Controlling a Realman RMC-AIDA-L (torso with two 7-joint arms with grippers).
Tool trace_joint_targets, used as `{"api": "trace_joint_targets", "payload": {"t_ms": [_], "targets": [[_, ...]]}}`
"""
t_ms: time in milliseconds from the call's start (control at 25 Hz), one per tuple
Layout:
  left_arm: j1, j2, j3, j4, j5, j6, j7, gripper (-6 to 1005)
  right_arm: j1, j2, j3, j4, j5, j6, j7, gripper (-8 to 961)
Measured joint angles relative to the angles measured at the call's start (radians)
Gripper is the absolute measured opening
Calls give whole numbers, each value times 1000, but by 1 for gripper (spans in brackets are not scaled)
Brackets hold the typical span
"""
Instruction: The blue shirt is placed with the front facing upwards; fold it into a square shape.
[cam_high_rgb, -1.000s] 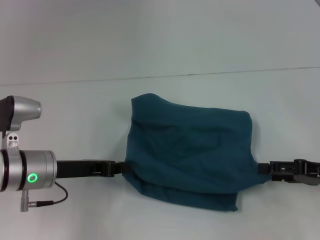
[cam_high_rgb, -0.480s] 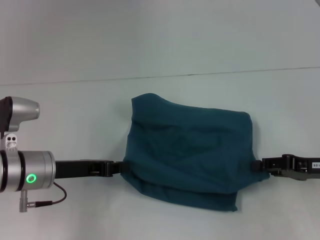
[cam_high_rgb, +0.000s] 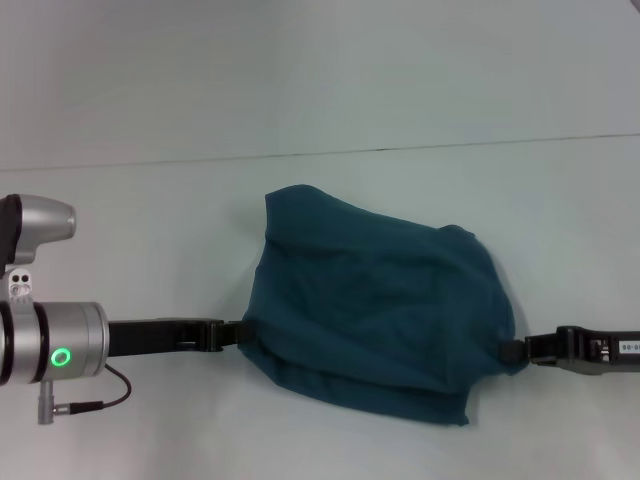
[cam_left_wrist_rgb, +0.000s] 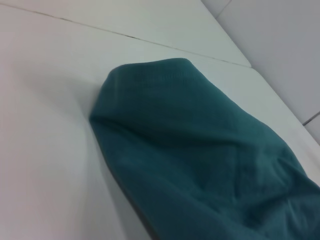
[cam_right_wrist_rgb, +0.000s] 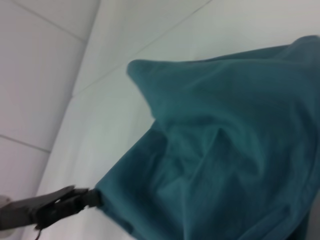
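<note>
1. The blue shirt (cam_high_rgb: 375, 315) lies on the white counter (cam_high_rgb: 150, 220), roughly mid-width and toward the near edge, already doubled over into a bulky, uneven block; far-left corner humps up, near edge shows an under layer sticking out.
2. Left pincer (cam_high_rgb: 238, 335) sits at the shirt's left side, low on the counter, tips at or under the cloth edge. Clenched on the cloth.
3. Right pincer (cam_high_rgb: 512, 350) is at the shirt's right side, near-right corner of the bundle, touching the cloth. Can't tell whether it grips or is let go; tips too small and dark to read.
4. Handling, as a judgement: soft, limp knit, light for its bulk. No stiffness; sags and wrinkles wherever unsupported, as the creases in both wrist views suggest. Not fragile, not slippery; prob. drags a bit on the counter, so layers may shift when pulled.
5. Where to hold: pinch edges/corners through all layers, both sides at once, w/ even tension. Grabbing the top layer only would likely peel the fold open.
6. Shape is not yet square: right side rounded, left corner lifted. Needs flattening and truing, by the look of it.
7. Writing: no lettering or neck label visible on the shirt. A small pale sticker on the right arm is unreadable.
</note>
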Motion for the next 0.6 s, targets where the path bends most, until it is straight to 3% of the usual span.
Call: {"api": "trace_joint_targets", "payload": {"t_ms": [40,240,600], "targets": [[2,-1,0,0,-1,-4,0,17,-3,0,1,-2,0,-15,-4,36],[10,-5,-1,0,-2,-18,-3,17,-16,-15,1,-6,1,-73,-12,14],[13,-9,-15,-3,-3,-37,-7,17,-25,-52,38,-11,3,-199,-27,53]]}}
